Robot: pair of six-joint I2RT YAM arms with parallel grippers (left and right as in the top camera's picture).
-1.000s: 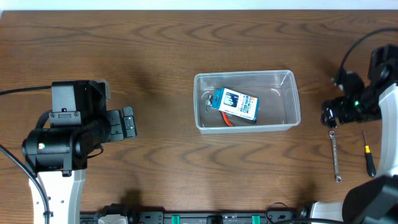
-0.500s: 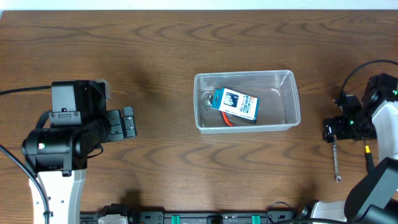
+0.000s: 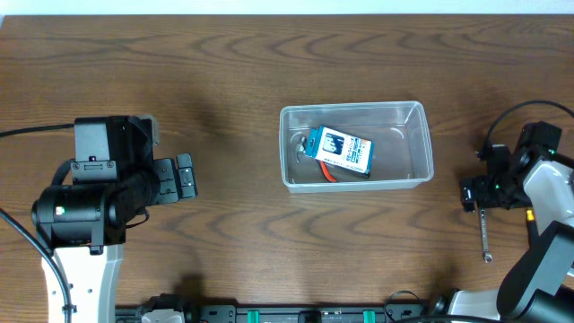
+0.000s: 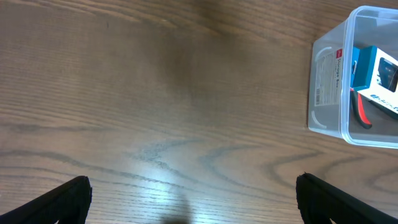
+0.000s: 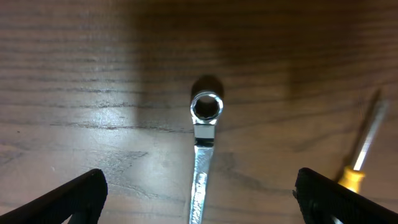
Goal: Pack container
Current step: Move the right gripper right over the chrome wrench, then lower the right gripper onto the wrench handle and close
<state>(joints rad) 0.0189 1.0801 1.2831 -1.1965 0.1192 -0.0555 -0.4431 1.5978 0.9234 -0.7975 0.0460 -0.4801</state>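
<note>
The clear plastic container stands mid-table and holds a blue box and red-handled pliers. Its near end also shows in the left wrist view. A silver wrench lies on the table at the right. In the right wrist view the wrench lies between the fingers of my right gripper, which is open and above it. A screwdriver with a yellow and black handle lies just right of the wrench. My left gripper is open and empty, far left of the container.
The left arm's base stands at the table's left. The right arm's cable loops above the right gripper. The table's front edge runs along the bottom with black fixtures.
My right gripper has moved down and slightly toward the table's front, and now sits over the wrench's ring end. The left arm has not moved.
</note>
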